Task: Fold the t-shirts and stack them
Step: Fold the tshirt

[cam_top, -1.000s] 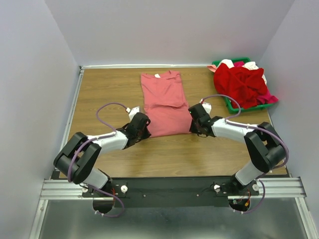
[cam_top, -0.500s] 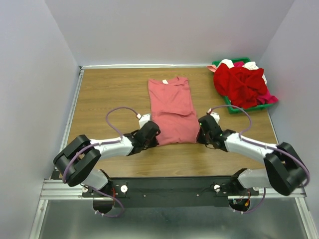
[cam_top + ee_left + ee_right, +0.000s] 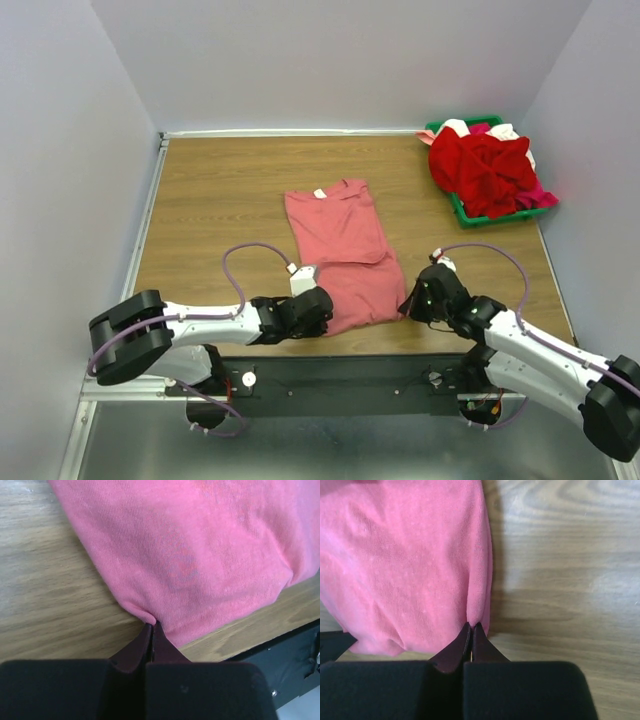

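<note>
Now the left fingers [image 3: 137, 652] and right fingers [image 3: 455, 652] are pinching shut on the salmon-pink t-shirt's [image 3: 340, 245] near corners, at the table's [image 3: 200, 200] near edge; such thin pinches may be slipping, undoing its fold.

Wood-grain table [image 3: 200, 200] between plain pale lavender walls [image 3: 340, 60], aluminium rail [image 3: 105, 390] along its near edge.

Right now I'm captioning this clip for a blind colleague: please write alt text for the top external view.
The left fingers and right fingers, both shut, pinch the near corners of a salmon-pink t-shirt lying on a wooden table. At its far right corner, a green tray holds a heap of red, magenta and white shirts.
</note>
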